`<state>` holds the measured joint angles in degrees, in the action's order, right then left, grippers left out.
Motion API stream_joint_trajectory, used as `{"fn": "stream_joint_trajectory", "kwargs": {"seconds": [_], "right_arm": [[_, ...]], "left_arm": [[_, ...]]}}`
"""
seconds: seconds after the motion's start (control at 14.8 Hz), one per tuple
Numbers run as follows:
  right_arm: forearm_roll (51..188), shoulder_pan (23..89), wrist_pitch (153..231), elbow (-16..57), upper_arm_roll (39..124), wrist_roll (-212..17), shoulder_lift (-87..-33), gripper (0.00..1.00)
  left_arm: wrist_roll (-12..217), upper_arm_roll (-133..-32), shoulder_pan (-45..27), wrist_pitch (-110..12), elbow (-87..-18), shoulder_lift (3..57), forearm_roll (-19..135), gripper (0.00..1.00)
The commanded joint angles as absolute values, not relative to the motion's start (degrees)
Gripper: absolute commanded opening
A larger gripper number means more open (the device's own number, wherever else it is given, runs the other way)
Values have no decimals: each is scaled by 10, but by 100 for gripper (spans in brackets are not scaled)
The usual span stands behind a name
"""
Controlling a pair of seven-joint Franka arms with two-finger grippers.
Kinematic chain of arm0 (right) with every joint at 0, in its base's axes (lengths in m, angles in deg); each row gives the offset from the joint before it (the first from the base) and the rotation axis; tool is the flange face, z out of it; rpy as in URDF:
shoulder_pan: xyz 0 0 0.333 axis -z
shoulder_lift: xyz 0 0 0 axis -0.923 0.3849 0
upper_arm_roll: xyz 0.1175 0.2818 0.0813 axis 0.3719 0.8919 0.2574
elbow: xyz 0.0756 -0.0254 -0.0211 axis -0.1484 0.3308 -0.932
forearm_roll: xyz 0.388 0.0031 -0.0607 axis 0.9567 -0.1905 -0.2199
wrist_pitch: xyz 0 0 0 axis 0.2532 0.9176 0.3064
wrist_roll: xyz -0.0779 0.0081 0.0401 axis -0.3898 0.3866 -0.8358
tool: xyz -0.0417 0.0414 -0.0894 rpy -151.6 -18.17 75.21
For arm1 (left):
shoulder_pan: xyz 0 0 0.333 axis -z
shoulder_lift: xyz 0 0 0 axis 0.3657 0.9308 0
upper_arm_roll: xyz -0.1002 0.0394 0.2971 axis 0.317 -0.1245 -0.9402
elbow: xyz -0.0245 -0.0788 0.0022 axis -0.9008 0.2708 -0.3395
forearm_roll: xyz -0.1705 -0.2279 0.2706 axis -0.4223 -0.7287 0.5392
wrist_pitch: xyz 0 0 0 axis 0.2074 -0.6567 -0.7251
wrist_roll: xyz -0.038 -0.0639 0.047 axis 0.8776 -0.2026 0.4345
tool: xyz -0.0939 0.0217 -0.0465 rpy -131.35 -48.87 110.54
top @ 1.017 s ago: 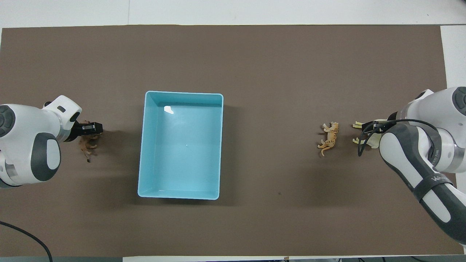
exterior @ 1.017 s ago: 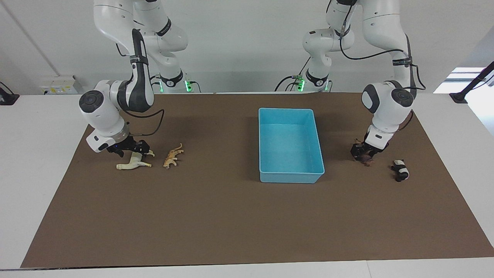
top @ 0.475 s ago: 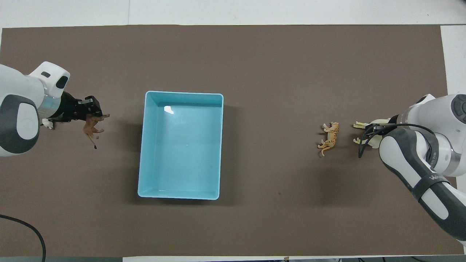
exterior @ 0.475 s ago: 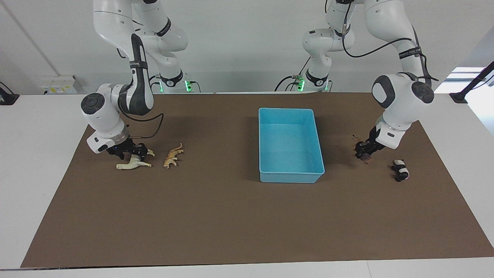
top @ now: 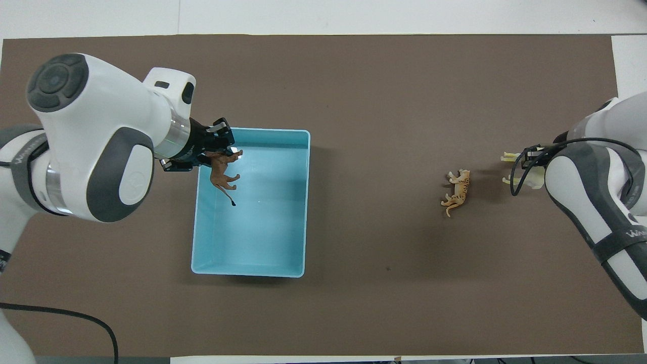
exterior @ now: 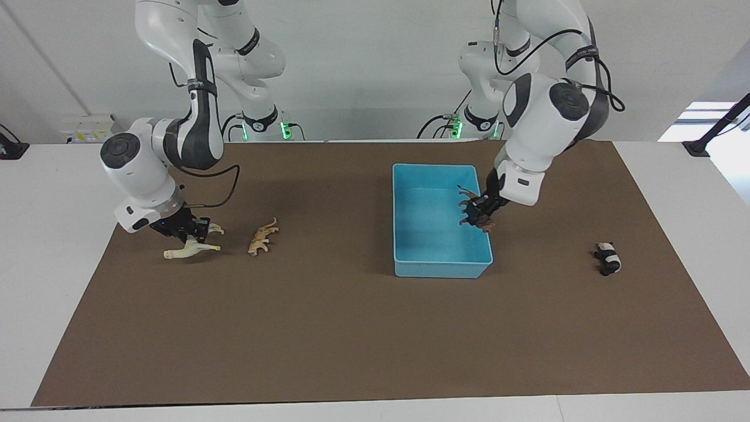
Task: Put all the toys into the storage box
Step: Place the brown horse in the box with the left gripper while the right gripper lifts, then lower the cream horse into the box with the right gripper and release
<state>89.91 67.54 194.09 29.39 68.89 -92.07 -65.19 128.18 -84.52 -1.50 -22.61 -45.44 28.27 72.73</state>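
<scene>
Over the storage box (exterior: pixel 442 266), the left gripper (exterior: pixel 477 212) pinches the lion (top: pixel 222 169), due for release, while the right gripper (exterior: pixel 183 230) pinches the horse (exterior: pixel 190 249), due for lifting.

storage box (exterior: pixel 442 266): smooth glossy light blue plastic | brown mat (exterior: pixel 328 328): matt, paper-like | worktop (exterior: pixel 53 193): smooth white | lion (top: pixel 222 174), big cat (exterior: pixel 262 237): moulded plastic look | arm shells: glossy white plastic

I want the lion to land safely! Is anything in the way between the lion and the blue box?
No, nothing visible blocks it. The left claw holds the lion in the air over the storage box, just inside its wall. The box below it looks empty.
</scene>
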Motion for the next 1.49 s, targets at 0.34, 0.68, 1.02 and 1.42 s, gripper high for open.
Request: {"fn": "stream_joint_trajectory", "kwargs": {"seconds": [0.34,0.68,1.02,1.42], "right_arm": [[919,551,1792,58,692,-726,-590,0],[915,392,1801,26,692,-529,-584,0],[947,276,1915,36,693,-409,-583,0],[942,197,1992,29,693,-329,-536,0]], "left_arm": [[1201,-870,-71,-211,-467,240,763,100],[888,-870,-237,-254,-474,252,764,100],[802,-871,-283,-393,-503,322,803,100],[727,-870,-328,-511,-538,383,804,100]]}}
